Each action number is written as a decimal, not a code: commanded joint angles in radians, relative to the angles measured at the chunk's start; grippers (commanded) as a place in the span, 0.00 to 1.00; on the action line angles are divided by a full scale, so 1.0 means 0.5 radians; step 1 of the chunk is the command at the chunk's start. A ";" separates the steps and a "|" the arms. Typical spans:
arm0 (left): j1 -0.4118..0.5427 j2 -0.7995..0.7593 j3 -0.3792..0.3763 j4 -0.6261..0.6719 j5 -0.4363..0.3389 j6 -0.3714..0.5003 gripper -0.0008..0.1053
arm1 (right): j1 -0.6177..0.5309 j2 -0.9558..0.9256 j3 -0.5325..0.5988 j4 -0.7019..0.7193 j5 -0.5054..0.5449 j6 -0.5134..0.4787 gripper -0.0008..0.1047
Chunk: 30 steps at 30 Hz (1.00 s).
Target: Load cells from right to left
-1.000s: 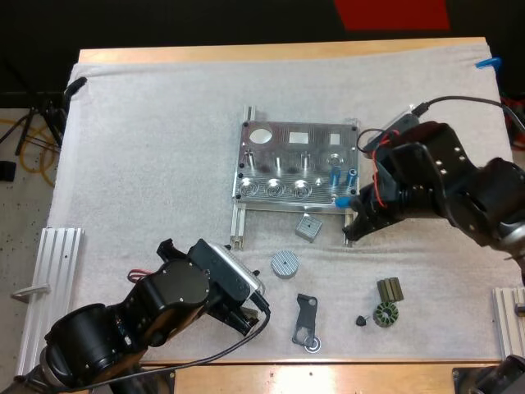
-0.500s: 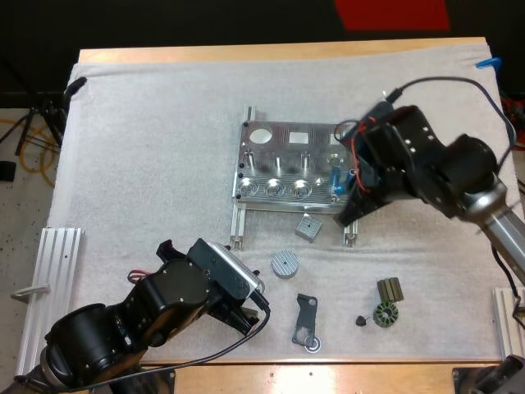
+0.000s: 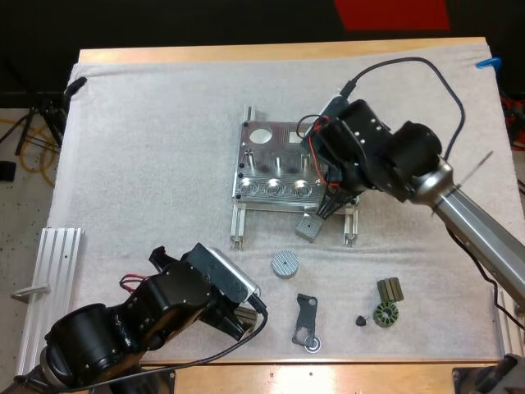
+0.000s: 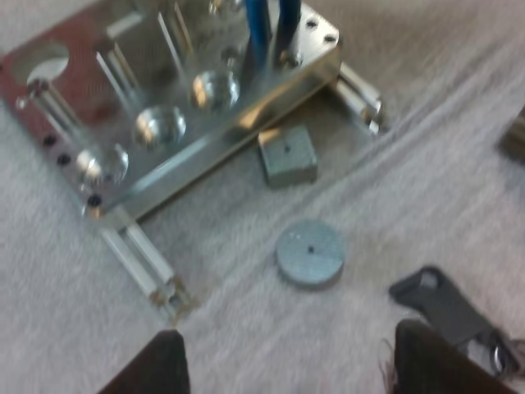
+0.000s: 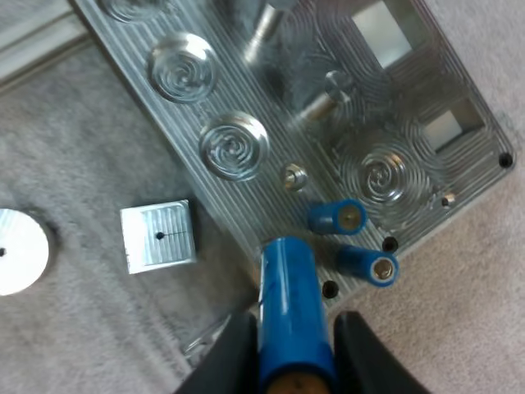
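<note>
The right gripper (image 5: 291, 332) pinches a blue cell (image 5: 287, 287) from both sides and holds it at the edge of the fixture (image 5: 320, 139), at the fixture's 4 o'clock corner in the high view. Two loaded cells (image 5: 336, 217) already stand in the fixture just beside the held one.

The main risk is that closeness. If the gripper comes down off-line, the cell or a finger could clip the loaded cells and tip or unseat them. The next free seat should lie toward 9 o'clock from them, so a sideways approach would sweep straight past their tops.

Alignment is the second risk. If the cell is not square to its seat, its end may catch on the rim and jam. It could also slide up between the fingers as the arm pushes.

Letting go before it is fully seated could drop it onto the mat near the block (image 5: 158, 236), just off the fixture's 6 o'clock edge.

The upright posts (image 5: 316, 94) farther in could snag a finger if the arm overshoots.

The left gripper (image 4: 289, 336) is spread wide and clear of everything, at the tabletop's (image 3: 271, 51) 7 o'clock, near the disc (image 4: 309, 253). It adds no risk unless it moves in.
</note>
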 commanded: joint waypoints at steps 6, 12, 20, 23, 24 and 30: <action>-0.003 -0.013 -0.010 0.065 -0.044 -0.027 0.52 | -0.006 0.142 -0.139 0.012 0.005 -0.038 0.03; -0.003 -0.013 -0.010 0.065 -0.044 -0.027 0.52 | -0.006 0.246 -0.160 0.028 0.005 -0.085 0.03; -0.003 -0.013 -0.010 0.065 -0.044 -0.027 0.52 | -0.006 0.368 -0.160 -0.008 0.005 -0.099 0.03; -0.003 -0.013 -0.010 0.065 -0.044 -0.027 0.52 | -0.006 0.411 -0.160 -0.047 0.018 -0.143 0.03; -0.003 -0.013 -0.010 0.065 -0.044 -0.027 0.52 | -0.006 0.431 -0.160 -0.063 0.033 -0.149 0.03; -0.003 -0.013 -0.010 0.065 -0.044 -0.027 0.52 | -0.006 0.525 -0.160 -0.108 0.057 -0.190 0.03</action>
